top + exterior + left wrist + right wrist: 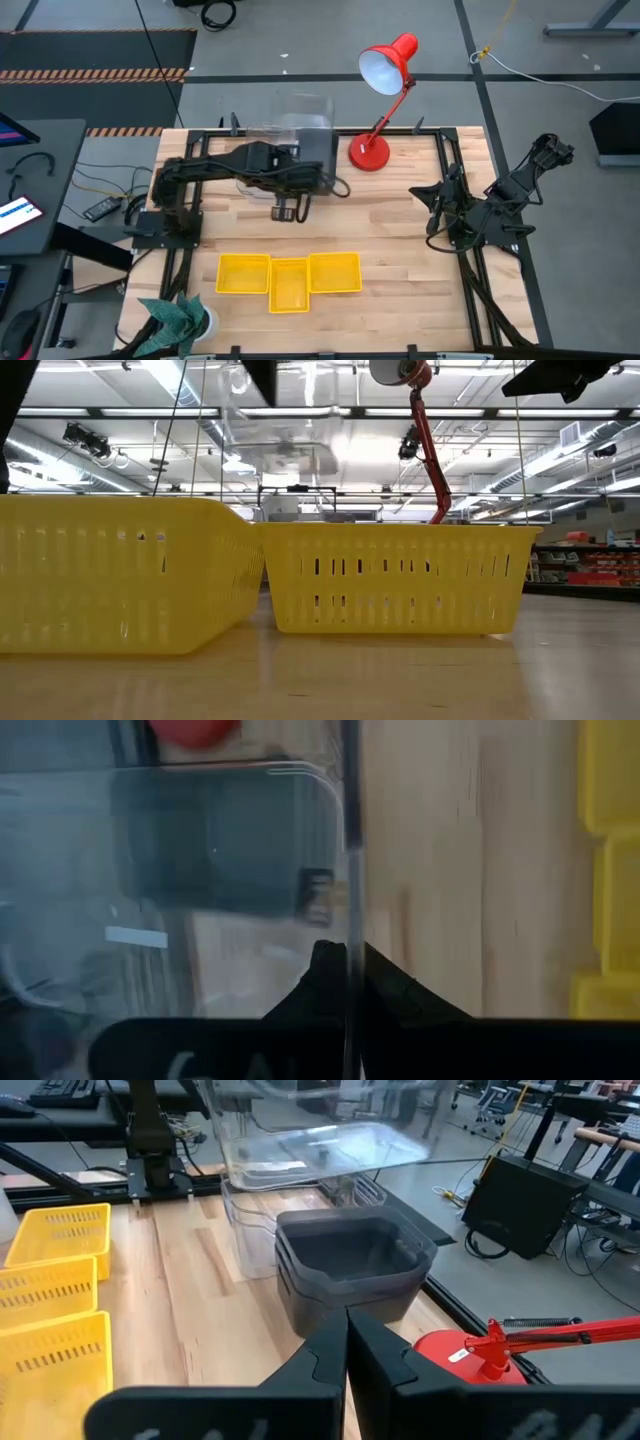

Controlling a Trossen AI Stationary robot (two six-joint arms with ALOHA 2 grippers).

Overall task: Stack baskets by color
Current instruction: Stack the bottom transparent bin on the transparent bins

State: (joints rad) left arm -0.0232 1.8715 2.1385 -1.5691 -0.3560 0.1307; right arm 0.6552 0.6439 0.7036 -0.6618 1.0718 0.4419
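Note:
Three yellow baskets [290, 276] sit side by side near the table's front edge. At the far side, a stack of dark grey baskets [350, 1265] stands on the table, with clear baskets [248, 1230] beside it. Another clear basket [320, 1130] hangs in the air above them, and my left gripper [348, 970] is shut on it. My right gripper [348, 1345] is shut and empty, raised at the table's right side and pointing toward the grey stack. My left gripper pinches one side wall of the clear basket at its rim [350, 925], one finger inside the basket and one outside. The fingers slant down at it from the table's left. The basket is lifted clear of the table and of the baskets below.
A red desk lamp stands with its base [368, 152] just right of the grey stack, and its head [385, 65] reaches past the far edge. A green plant [175, 320] sits at the near left corner. Bare wood [390, 230] lies between the yellow baskets and the right arm.

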